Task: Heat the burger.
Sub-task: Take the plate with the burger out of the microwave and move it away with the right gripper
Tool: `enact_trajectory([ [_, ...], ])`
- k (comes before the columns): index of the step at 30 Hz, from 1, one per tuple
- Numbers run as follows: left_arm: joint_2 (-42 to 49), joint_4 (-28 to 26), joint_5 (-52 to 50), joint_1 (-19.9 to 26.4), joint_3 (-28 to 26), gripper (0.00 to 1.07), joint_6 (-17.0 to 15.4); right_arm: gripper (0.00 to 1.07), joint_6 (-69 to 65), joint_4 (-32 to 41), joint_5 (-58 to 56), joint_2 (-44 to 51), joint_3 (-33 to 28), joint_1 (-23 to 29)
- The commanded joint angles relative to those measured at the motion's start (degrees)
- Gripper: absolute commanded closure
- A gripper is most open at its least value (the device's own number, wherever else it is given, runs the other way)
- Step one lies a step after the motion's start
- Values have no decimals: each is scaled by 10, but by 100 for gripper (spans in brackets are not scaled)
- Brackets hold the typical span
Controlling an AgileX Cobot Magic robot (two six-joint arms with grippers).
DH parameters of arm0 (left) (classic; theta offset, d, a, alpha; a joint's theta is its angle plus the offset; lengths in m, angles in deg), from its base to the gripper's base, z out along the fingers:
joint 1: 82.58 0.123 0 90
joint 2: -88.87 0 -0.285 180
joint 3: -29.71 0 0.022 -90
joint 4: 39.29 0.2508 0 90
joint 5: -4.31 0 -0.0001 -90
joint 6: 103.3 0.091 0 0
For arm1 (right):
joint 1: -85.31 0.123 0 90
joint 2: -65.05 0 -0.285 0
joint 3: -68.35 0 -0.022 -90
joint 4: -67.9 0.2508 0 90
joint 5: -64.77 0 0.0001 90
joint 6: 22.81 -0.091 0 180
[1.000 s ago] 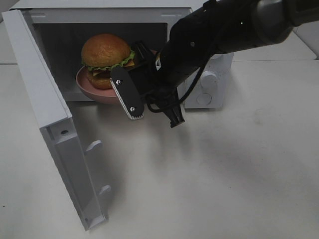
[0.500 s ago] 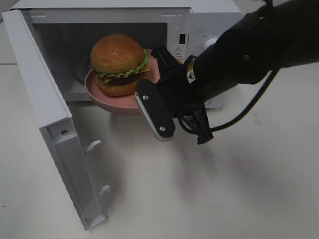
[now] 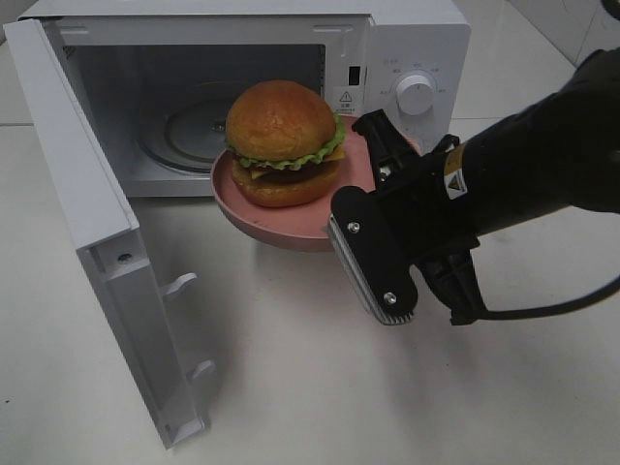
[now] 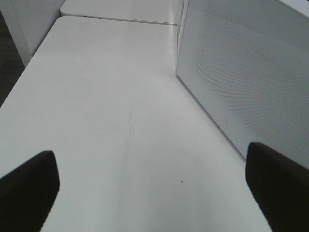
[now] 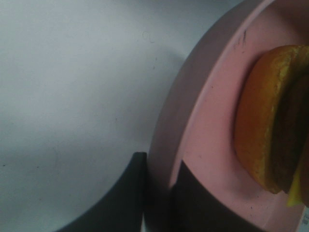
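1. Gripping the rim of the pink plate [image 3: 291, 229], the right claw [image 3: 373, 208] is clamped on the plate's edge, one finger above the rim and one below, as the right wrist view shows [image 5: 159, 193].
2. On that plate sits the burger [image 3: 284, 140], upright, with its golden bun on top, green lettuce and a dark patty beneath.
3. Plate and burger are held in the air just in front of the microwave [image 3: 407, 58], clear of the desk [image 3: 310, 387] and outside the cavity.
4. Standing wide open on the left side, the microwave door [image 3: 87, 213] leaves the glass turntable [image 3: 189, 131] visible inside.
5. Over bare desk beside the microwave's open door hangs the left claw [image 4: 154, 188], its two dark fingers [image 4: 29, 183] spread wide apart with nothing between them.
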Motion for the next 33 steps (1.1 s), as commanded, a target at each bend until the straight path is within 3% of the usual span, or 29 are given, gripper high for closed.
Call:
enact_trajectory([
  [1,13,2,-3,1,2,7,1,107,-2,-3,37,44,-22,-3],
  [15,13,2,-3,1,2,7,1,107,-6,-3,-7,197,-123,-3],
  [33,13,2,-3,1,2,7,1,105,-38,-5,-108,366,-193,-3],
])
